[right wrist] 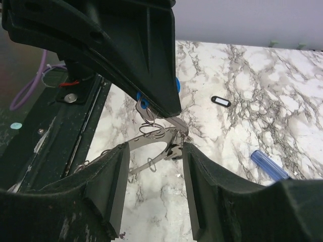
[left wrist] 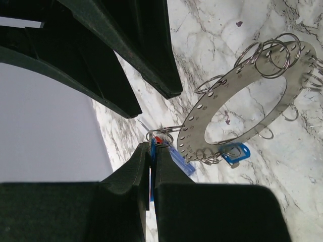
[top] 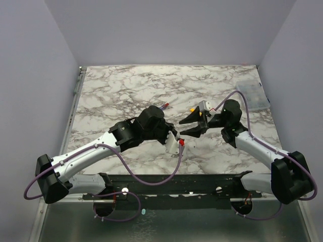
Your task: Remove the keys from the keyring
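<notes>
Where the top view takes in the whole marble surface [top: 126,85], it shows the left arm [top: 86,154] reaching in from 7 o'clock and the right arm [top: 257,146] from 4 o'clock. They meet just below the centre. A clear box [top: 252,96] lies near the 2 o'clock edge, and a red-and-blue stick [top: 162,106] lies at 12 o'clock from the left wrist. From this height the arms hide the metalwork between them.

The wrist views show what the top view hides. In the left wrist view the left tool [left wrist: 152,154] is closed, its fingers pressed together on the blue head of one of the keys [left wrist: 236,153], with a blue strip showing in the slit between them. The keyring [left wrist: 199,113], a flat grey perforated loop, hangs at 2 o'clock from those fingertips, above the surface, where its shadow falls. Small split rings [left wrist: 275,58] thread through its holes, and another blue head hangs at its lower rim.

In the right wrist view the right tool [right wrist: 154,151] is open, its fingers spread wide. The keyring sits level with their tips, but whether they touch it cannot be told. Only this view shows a black tag [right wrist: 220,101] on the surface at 1 o'clock from the tool, and a blue stick [right wrist: 269,165] at 3 o'clock.
</notes>
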